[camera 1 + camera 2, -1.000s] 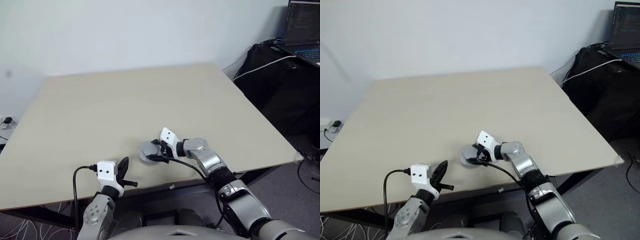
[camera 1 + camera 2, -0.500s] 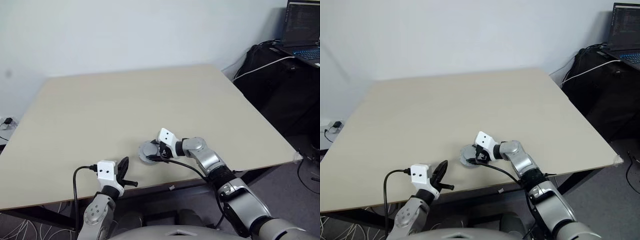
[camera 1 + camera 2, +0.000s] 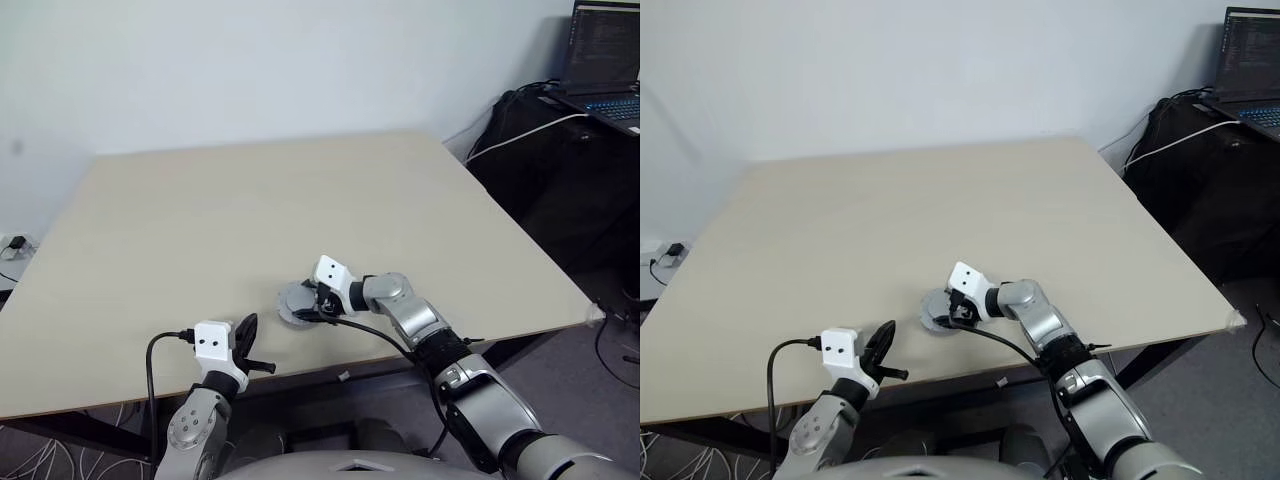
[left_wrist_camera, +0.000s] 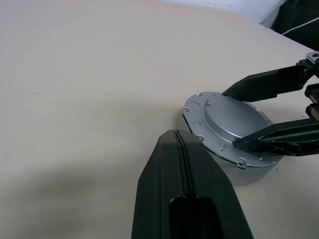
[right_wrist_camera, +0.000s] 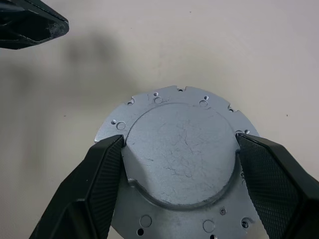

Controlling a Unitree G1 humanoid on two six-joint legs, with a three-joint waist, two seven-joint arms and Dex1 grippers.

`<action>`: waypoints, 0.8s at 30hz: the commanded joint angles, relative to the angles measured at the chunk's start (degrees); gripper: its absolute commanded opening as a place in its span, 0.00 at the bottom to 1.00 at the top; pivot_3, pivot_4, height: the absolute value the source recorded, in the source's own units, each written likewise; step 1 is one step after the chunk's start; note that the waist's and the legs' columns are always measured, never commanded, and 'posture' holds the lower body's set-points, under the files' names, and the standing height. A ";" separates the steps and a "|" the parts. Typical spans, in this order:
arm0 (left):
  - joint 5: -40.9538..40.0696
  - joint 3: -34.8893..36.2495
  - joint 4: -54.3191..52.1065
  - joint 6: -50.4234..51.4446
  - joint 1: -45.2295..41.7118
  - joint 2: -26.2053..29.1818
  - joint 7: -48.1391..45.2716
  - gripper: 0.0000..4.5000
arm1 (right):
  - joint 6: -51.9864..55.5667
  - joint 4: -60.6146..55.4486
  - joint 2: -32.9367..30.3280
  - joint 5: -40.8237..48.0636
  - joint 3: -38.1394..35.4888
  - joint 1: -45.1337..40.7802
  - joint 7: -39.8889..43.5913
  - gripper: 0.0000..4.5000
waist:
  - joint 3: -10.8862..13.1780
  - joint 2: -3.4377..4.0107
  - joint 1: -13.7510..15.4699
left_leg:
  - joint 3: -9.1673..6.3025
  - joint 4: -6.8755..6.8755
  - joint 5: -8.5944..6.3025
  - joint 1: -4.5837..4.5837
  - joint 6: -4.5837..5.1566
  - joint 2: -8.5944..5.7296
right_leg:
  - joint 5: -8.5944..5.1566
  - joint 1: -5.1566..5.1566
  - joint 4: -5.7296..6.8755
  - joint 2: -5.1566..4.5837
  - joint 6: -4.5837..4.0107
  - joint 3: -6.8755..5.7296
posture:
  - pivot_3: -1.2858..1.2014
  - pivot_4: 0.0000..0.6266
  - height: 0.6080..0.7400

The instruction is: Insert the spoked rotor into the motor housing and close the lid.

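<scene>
The motor housing [image 4: 242, 173] lies flat near the table's front edge, a low grey puck. The lid [image 5: 179, 159] is down on it, a grey disc with a raised round centre and small holes round its rim. My right gripper [image 5: 179, 141] reaches in from the right, and its two black fingers [image 5: 102, 174] press against opposite sides of that raised centre. My left gripper [image 3: 247, 326] hovers shut over the table's front edge, to the left of the housing and apart from it. The spoked rotor is hidden.
The beige table [image 3: 250, 190] stretches wide and bare behind the housing. Off its right side, an open laptop [image 3: 605, 60] sits on dark equipment with cables. A cable plug [image 3: 12, 243] sits in a white socket at the far left.
</scene>
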 commanded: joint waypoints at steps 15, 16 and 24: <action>0.26 -0.25 -2.21 1.15 -1.66 0.40 0.27 0.00 | 7.28 2.03 -1.88 -5.22 2.81 -0.30 -5.01 0.73 | -0.32 0.22 0.01 | 0.00 0.00 -0.01 0.01 -0.02 -0.01 | 0.00 0.02 0.00 -0.02 0.01 0.00 | 0.52 0.00 1.00; 0.24 -0.25 -2.21 1.18 -1.66 0.40 0.27 0.00 | 7.49 2.29 -1.87 -5.51 2.98 -0.44 -5.63 0.73 | -0.33 0.21 0.01 | 0.00 0.00 -0.01 0.03 -0.04 0.00 | 0.00 0.04 0.01 -0.03 0.01 0.00 | 0.52 0.00 1.00; 1.32 0.48 -2.44 3.71 -2.71 0.23 2.38 0.00 | 9.16 2.00 -2.24 -5.07 3.96 -0.71 -5.29 0.73 | -0.37 0.29 0.00 | -0.06 0.00 -0.05 0.12 -0.18 0.00 | 0.05 0.17 0.05 -0.09 0.10 -0.09 | 0.52 0.00 1.00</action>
